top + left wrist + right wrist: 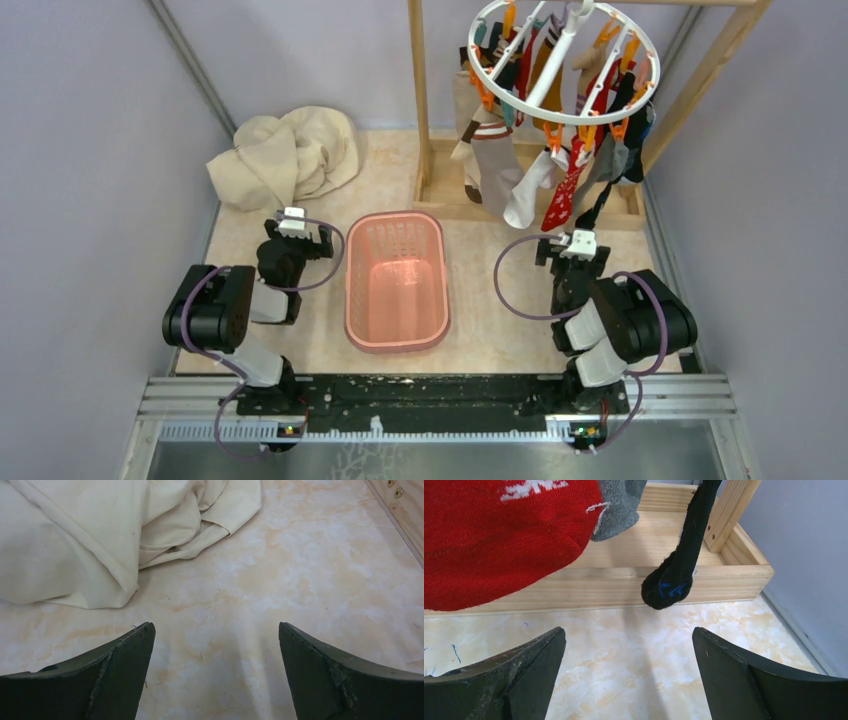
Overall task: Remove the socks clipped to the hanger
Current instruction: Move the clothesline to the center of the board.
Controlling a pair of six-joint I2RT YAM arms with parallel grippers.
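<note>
Hanger [548,85] hangs from the wooden frame [422,100] at upper right of the top view, with socks [520,185] clipped around its ring and dangling over the frame's base. Left jaws spread wide, holding nothing, over bare surface [280,580] near the crumpled cream cloth [290,150] at upper left. Right jaws equally wide, holding nothing, low just in front of 1 red sock [499,535] and 1 black sock [674,580]; pink basket [395,216] sits between the 2 arms.
</note>
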